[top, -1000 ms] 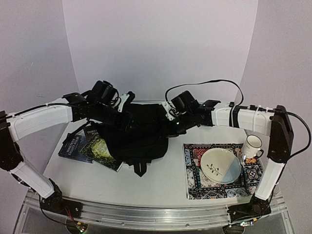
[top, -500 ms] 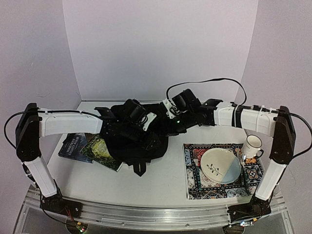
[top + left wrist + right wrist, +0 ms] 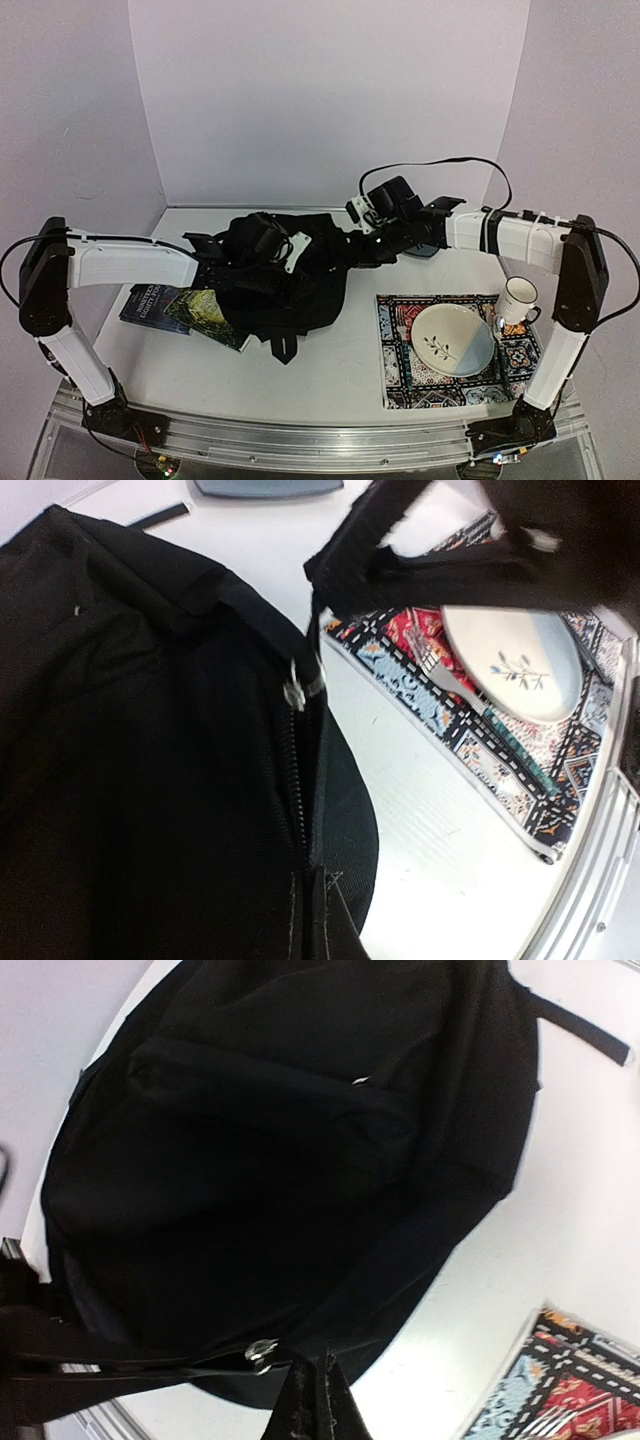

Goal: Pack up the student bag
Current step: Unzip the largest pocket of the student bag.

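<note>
**Top:** bag (image 3: 300, 300) sits mid tabletop toward the far edge, its left side lying over the books (image 3: 165, 300). L claw (image 3: 283, 278) was open a sec ago, out by the bag's left. It's now over the bag & clamped shut on fabric. R claw (image 3: 345, 250) hasn't changed: shut, pinching the bag's right rim.

**L wrist:** tips (image 3: 312, 920) nip the bag along the zip line, zip pull (image 3: 296, 690) just ahead.

**R wrist:** tips (image 3: 318, 1400) closed on the rim, a pull (image 3: 262, 1353) right beside. Can't tell if the zip's open.

**Meaning:** both claws now hold the bag, prob. to open its mouth. Books aren't packed yet.
</note>
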{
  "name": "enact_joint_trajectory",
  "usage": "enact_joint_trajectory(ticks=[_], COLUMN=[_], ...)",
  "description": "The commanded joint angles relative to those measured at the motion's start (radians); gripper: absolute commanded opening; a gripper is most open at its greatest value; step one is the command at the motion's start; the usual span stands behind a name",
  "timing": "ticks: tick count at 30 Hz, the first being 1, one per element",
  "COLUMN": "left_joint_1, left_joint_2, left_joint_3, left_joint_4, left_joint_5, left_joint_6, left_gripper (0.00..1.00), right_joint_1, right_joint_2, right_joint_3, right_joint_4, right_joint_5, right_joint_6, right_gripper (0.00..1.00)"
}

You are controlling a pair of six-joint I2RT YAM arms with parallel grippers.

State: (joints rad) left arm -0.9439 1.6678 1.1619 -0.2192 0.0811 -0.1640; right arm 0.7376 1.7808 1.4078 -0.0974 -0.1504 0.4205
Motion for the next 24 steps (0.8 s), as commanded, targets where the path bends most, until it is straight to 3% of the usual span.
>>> enact_joint_trajectory(ticks=[1,9,14,19,22,24], left_joint_1=[-0.019,-0.05,-0.05,-0.049,-0.044,-0.033], left_joint_2=[-0.12,-0.219,-0.178,-0.163,-0.188,-0.215], left_joint_3=[-0.07,-0.151,-0.112,-0.064,-0.051,-0.049], left_joint_4=[-0.035,-0.035,-0.035,-0.041,-0.075,-0.116], left_joint_5=[0.012,0.004,-0.053,-0.165,-0.193,-0.213], left_joint_6=[-0.021,-0.049,-0.076,-0.144,-0.203,-0.255], left_gripper=[0.0,0.0,0.0,0.24,0.46,0.52], right_joint_1=[-0.1,-0.175,-0.176,-0.165,-0.145,-0.122], right_joint_2=[0.053,0.276,0.313,0.217,0.149,0.106], right_joint_3=[0.09,0.282,0.357,0.286,0.225,0.188], right_joint_4=[0.003,-0.016,-0.036,-0.038,-0.05,-0.071], right_joint_5=[0.072,0.073,-0.05,-0.134,-0.143,-0.126], right_joint_6=[-0.035,-0.054,-0.056,-0.071,-0.101,-0.124], right_gripper=[0.0,0.0,0.0,0.13,0.24,0.31])
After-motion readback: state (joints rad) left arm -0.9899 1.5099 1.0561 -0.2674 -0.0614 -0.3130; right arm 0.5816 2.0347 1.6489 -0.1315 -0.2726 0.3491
